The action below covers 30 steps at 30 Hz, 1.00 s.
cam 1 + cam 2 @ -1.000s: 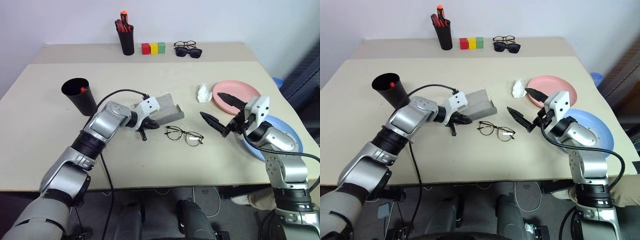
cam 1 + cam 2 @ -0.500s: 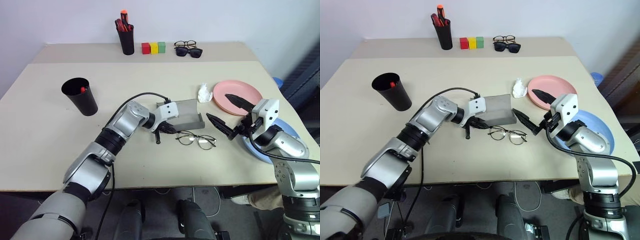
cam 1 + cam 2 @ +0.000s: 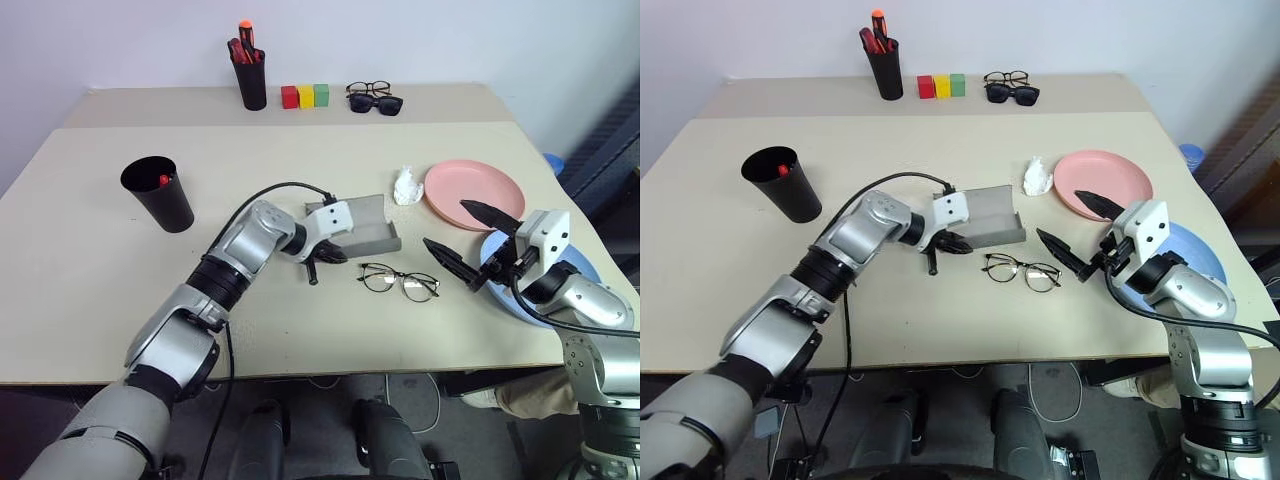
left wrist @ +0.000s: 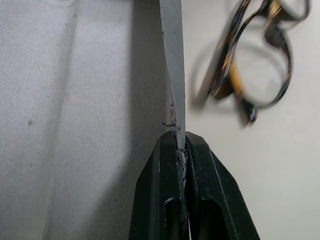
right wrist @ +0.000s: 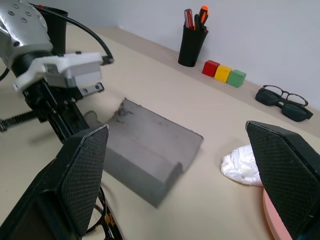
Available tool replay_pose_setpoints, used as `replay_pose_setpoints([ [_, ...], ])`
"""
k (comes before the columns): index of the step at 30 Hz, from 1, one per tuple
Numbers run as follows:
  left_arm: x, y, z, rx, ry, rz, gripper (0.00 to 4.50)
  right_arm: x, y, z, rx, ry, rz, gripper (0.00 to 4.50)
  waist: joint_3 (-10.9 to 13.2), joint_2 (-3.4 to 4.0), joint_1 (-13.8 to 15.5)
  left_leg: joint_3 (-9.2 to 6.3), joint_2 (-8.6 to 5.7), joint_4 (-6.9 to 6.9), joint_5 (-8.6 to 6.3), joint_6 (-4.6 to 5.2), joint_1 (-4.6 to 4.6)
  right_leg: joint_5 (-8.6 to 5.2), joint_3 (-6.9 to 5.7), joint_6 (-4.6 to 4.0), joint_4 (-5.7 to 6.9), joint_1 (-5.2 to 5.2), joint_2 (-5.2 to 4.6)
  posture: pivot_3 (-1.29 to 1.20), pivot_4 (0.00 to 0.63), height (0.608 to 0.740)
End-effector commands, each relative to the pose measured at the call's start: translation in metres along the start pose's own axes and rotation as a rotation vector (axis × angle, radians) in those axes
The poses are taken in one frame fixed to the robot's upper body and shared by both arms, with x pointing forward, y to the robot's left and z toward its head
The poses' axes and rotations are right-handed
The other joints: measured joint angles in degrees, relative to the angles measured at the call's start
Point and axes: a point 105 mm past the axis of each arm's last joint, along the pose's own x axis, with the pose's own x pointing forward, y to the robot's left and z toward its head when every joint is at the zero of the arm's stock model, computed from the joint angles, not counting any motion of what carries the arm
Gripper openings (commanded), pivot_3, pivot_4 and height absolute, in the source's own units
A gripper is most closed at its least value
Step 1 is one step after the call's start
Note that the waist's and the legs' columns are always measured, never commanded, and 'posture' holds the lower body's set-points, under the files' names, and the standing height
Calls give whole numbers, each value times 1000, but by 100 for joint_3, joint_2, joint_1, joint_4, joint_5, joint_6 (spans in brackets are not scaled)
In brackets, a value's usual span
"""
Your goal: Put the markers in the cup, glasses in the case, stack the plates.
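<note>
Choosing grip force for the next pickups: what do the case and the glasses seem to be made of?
Case: grey, matte, felt-like; faintly speckled, no shine. Probably stiff, as the thin edge pinched by the left gripper stays straight. Glasses: thin dark frame, seemingly wire, with clear lenses.

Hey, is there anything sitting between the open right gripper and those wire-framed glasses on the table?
Nothing visible does. The right gripper is open, and only bare table lies between it and the glasses. The crumpled white tissue and pink plate sit farther back, off that path. The left gripper is shut on the case just behind the glasses.
</note>
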Motion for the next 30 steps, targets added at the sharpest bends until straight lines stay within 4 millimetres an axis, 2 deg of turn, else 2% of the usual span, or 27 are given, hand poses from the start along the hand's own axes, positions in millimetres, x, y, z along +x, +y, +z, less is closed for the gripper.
replay_pose_setpoints([
  [1, -6, 1, 0, 48, 7, 13, 39, -2, -3, 11, -36, -35, -10, 4500, 0, 0, 4, 0, 0, 1, 0, 0, 0, 0, 0, 0, 0, 2, 0, 0, 150, 740],
  [8, -8, 4, -5, 50, 18, 18, 39, -7, 3, 5, -24, 18, 32, 4500, 0, 0, 6, 0, 0, 1, 0, 0, 1, 0, 0, 0, 0, 2, 0, 0, 150, 740],
  [11, -9, 5, -9, 59, 28, 16, 929, -11, 6, -1, -16, 62, 56, 4500, 0, 0, -2, 1, 0, 2, 0, 0, 0, 0, 0, 0, 0, 3, 0, 0, 150, 740],
  [14, -10, 6, -10, 51, 30, 23, 2239, -12, 6, -2, -12, 76, 62, 4500, -1, 1, -3, 1, 0, 3, 0, 0, 5, 0, 1, -1, 6, 4, 0, 0, 150, 740],
  [15, -10, 7, -10, 45, 27, 24, 2852, -12, 7, -3, -10, 78, 64, 4500, -1, 1, -2, 0, 0, 4, 0, 0, 6, 0, 1, 0, 8, 4, 0, 0, 150, 740],
  [17, -11, 6, -7, 37, 12, 21, 3795, -12, 7, -4, -7, 86, 71, 4500, -1, 1, 1, 0, 0, 5, 0, 0, 7, 0, 1, 0, 8, 7, 0, 0, 150, 740],
  [19, -11, 5, -4, 31, -3, 14, 3795, -11, 7, -6, -6, 91, 75, 4500, -1, 1, 3, 0, 0, 6, 0, 0, 7, 0, 1, 0, 7, 7, 0, 0, 150, 740],
  [22, -24, 4, 6, 17, -54, 13, 3795, -13, 9, -15, -6, 140, 113, 4500, 0, 1, -12, 0, 0, 5, 0, 0, 7, 0, 1, 0, 8, 7, 0, 0, 150, 740],
  [25, -51, 4, 25, -42, -240, 58, 3795, -15, 8, -26, -3, 188, 152, 4500, 0, 1, -21, 0, 1, 2, 0, 0, 7, 0, 1, -1, 8, 7, 0, 0, 150, 740],
  [27, -82, -1, 30, 16, -429, 118, 3795, -13, 6, -37, 14, 226, 183, 4500, -2, 4, -51, 0, 1, 0, 0, 0, 10, 0, 2, -1, 8, 7, 0, 0, 150, 740],
  [28, -97, -3, 31, 161, -493, 215, 3795, -13, 6, -43, 23, 245, 202, 4500, -5, 8, -55, 2, 2, -2, 0, 0, 15, 0, 4, -1, 8, 7, 0, 0, 150, 740],
  [30, -111, -20, 15, 104, -513, 96, 3795, -10, 8, -53, 27, 264, 247, 4500, -6, 11, -55, 8, 6, -7, 0, 1, 28, 1, 8, -2, 12, 11, -1, 0, 150, 740],
])
